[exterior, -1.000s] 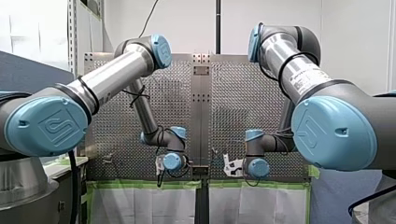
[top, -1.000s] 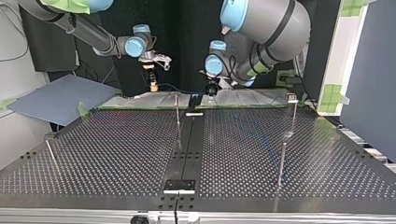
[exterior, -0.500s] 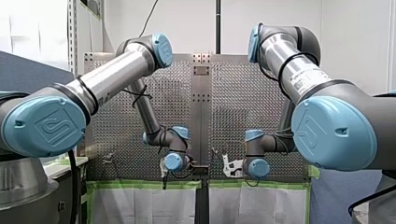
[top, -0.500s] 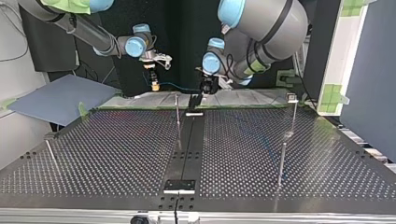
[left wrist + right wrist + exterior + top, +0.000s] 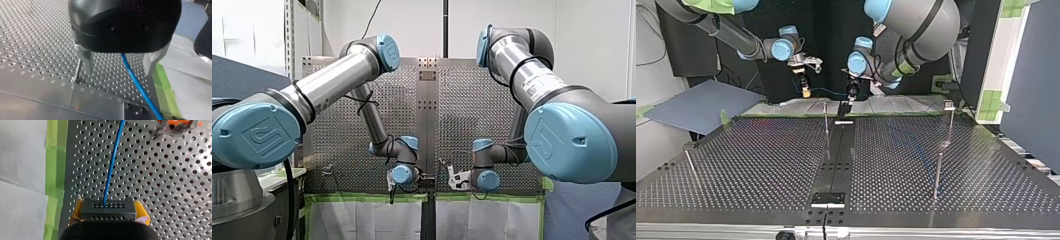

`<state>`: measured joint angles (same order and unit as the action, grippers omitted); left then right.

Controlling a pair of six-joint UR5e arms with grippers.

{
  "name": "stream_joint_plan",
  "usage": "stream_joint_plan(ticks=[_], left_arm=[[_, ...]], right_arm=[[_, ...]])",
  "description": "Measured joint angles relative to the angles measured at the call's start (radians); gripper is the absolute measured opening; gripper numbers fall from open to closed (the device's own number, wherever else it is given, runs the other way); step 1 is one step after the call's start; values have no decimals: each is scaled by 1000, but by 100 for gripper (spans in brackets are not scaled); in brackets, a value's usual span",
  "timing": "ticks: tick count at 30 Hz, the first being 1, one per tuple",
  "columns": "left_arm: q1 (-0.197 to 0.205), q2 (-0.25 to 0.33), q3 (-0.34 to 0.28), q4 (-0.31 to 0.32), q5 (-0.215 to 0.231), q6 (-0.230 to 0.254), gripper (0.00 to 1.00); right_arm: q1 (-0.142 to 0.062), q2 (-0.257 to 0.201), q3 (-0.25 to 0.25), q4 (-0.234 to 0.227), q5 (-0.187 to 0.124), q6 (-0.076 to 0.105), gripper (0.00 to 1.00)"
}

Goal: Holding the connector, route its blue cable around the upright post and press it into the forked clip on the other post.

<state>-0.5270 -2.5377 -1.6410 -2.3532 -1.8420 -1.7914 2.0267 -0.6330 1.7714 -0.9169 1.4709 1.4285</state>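
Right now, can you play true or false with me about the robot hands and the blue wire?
1. My right gripper clamps the black connector. True.
2. The cable leaving the connector is red. False: it is blue.
3. My left gripper is shut tight on the cable. False: its fingers stand apart, with the cable running between them.
4. The table is covered in small holes. True.
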Motion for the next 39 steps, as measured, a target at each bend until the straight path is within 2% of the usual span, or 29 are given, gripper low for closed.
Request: stream_joint_plan(ticks=[12, 20, 28, 39], left_arm=[[-27, 0, 0, 4, -69, 0, 100], [-60, 4, 0, 6, -123, 3, 100], [-98, 18, 0, 8, -172, 6, 100], [-116, 19, 0, 12, -176, 3, 100]], right_arm=[[-2, 1, -6, -1, -52, 7, 15], [-3, 1, -9, -4, -90, 17, 15], [-1, 2, -9, -2, -93, 16, 15], [1, 2, -9, 2, -93, 18, 15]])
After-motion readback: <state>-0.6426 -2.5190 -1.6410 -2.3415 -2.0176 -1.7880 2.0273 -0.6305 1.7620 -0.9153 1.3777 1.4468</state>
